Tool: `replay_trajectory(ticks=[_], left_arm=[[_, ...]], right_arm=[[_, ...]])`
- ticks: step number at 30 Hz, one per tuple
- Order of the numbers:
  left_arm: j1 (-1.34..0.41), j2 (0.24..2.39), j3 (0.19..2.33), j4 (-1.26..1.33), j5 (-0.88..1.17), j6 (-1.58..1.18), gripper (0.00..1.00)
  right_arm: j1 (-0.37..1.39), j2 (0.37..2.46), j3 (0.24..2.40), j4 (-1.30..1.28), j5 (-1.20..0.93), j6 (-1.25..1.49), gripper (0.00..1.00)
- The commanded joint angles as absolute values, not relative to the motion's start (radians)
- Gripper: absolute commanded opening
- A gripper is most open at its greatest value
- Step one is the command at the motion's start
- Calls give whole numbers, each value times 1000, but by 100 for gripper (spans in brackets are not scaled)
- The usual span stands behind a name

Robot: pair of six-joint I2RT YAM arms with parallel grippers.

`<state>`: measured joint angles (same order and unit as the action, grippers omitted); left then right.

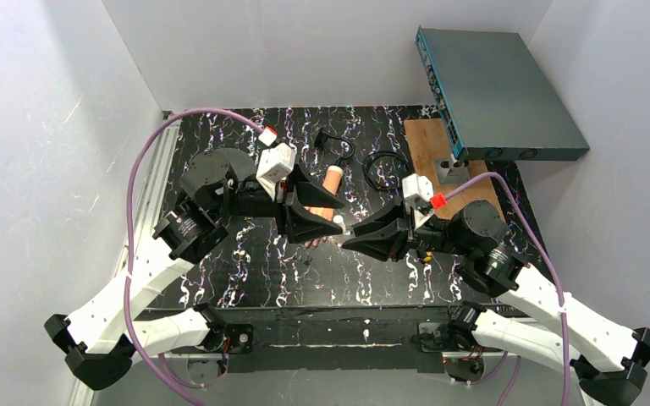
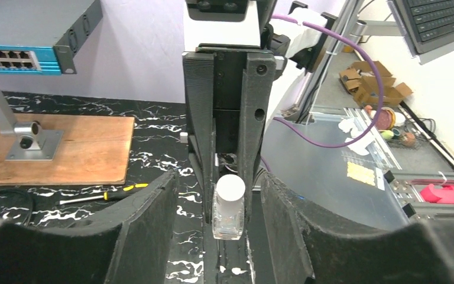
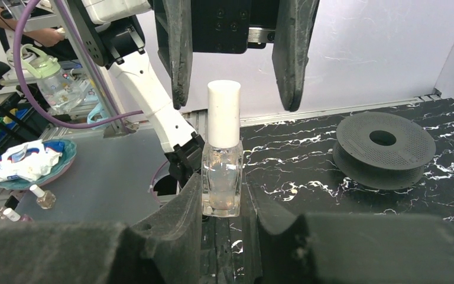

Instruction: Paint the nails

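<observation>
My right gripper [image 3: 221,190] is shut on a clear glass polish bottle [image 3: 221,177] and holds it above the table, its white cap [image 3: 223,112] pointing at my left gripper. My left gripper [image 2: 217,178] is open, its fingers [image 3: 180,53] apart on either side of the cap [image 2: 230,189] without touching it. In the top view both grippers meet at mid table, left [image 1: 328,222] and right [image 1: 351,237]. The flesh-coloured mannequin hand [image 1: 330,188] lies under the left gripper. Its nails are hidden.
A blue-grey network switch [image 1: 495,93] stands on a metal foot [image 2: 26,136] over a wooden board [image 1: 427,152] at the back right. Black cables [image 1: 385,165] lie behind the hand. A yellow-handled screwdriver [image 2: 103,194] lies near the board. A black spool [image 3: 384,148] sits at the left.
</observation>
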<state>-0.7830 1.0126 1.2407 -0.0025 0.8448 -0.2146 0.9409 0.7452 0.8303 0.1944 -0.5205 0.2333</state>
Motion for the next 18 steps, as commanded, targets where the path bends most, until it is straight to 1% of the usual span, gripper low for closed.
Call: replay_trajectory(ticks=[1, 5, 10, 13, 14, 16, 17, 18], left_arm=[[-785, 992, 1233, 33, 905, -222, 49], [-784, 976, 1208, 36, 904, -220, 45], [-784, 980, 1193, 53, 910, -233, 35], [-785, 991, 1194, 66, 902, -247, 24], [-785, 995, 1195, 69, 897, -254, 18], [-785, 998, 1193, 69, 881, -261, 3], [-784, 998, 1190, 64, 867, -262, 0], [-785, 996, 1187, 62, 849, -265, 0]], right_arm=[[943, 743, 887, 280, -531, 242, 1], [943, 750, 890, 285, -528, 244, 1], [943, 755, 891, 295, -525, 246, 1], [943, 760, 893, 296, -525, 246, 1], [943, 761, 893, 298, -522, 247, 1], [943, 761, 890, 308, -512, 250, 1], [943, 761, 889, 314, -503, 251, 1], [943, 762, 888, 319, -485, 249, 1]])
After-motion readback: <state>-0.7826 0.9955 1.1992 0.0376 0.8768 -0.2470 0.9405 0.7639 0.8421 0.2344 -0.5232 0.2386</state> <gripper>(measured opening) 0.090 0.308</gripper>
